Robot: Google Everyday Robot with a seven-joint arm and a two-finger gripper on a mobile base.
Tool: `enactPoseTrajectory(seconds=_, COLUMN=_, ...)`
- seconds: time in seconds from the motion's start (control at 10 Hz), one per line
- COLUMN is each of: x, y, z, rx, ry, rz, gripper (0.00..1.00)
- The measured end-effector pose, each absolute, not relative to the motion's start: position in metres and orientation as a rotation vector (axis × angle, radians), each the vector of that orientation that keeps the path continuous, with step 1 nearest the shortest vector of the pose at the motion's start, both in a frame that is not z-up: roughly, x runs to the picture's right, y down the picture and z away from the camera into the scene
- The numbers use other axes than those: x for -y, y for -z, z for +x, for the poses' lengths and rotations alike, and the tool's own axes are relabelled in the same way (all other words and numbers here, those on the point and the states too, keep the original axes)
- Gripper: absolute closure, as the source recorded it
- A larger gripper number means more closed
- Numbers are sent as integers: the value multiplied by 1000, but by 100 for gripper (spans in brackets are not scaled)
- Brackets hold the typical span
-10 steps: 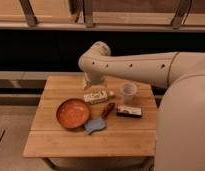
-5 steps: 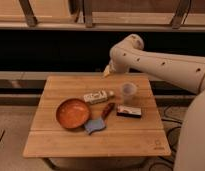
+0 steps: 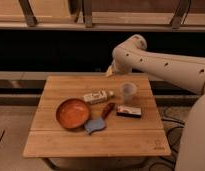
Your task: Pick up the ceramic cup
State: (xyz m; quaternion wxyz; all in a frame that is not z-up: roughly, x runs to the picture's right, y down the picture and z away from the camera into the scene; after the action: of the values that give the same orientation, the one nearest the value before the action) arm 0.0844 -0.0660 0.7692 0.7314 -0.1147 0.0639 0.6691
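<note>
The ceramic cup (image 3: 128, 91) is small, pale greyish-white and upright on the right half of the wooden table (image 3: 96, 142). My gripper (image 3: 110, 72) hangs at the end of the white arm (image 3: 146, 59), over the table's back edge. It is up and to the left of the cup and apart from it. The arm reaches in from the right.
A wide orange bowl (image 3: 73, 113) sits left of centre. A white bottle (image 3: 97, 96) lies on its side behind it. A red item (image 3: 108, 110), a blue sponge (image 3: 95, 125) and a small packet (image 3: 129, 111) lie in front of the cup. A dark shelf runs behind the table.
The arm has swung from over the bottle on the left to the right and back. The gripper now hangs over the table's back edge. The objects have not moved.
</note>
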Motion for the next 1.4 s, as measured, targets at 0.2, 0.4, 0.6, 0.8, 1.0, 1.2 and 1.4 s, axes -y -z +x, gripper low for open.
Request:
enactPoseTrajectory(seconds=0.2, x=28, y=-783, z=90, rx=-289, ry=-1495, rz=-268, gripper=35)
enactPoseTrajectory(seconds=0.4, x=2, y=-799, z=112, rx=-435, ry=-1542, rz=-271, gripper=35)
enactPoseTrajectory(seconds=0.6, x=1, y=-817, z=113, rx=-494, ry=-1552, rz=-275, gripper=35)
enactPoseTrajectory(seconds=0.8, x=12, y=-835, z=110, rx=-487, ry=-1533, rz=-287, gripper=35)
enactPoseTrajectory(seconds=1.0, x=19, y=-850, z=104, rx=-450, ry=-1516, rz=-319, gripper=35)
enactPoseTrajectory(seconds=1.2, x=19, y=-862, z=108, rx=-423, ry=-1529, rz=-355, gripper=35)
enactPoseTrajectory(seconds=1.4, x=10, y=-871, z=124, rx=-423, ry=-1580, rz=-387, gripper=35)
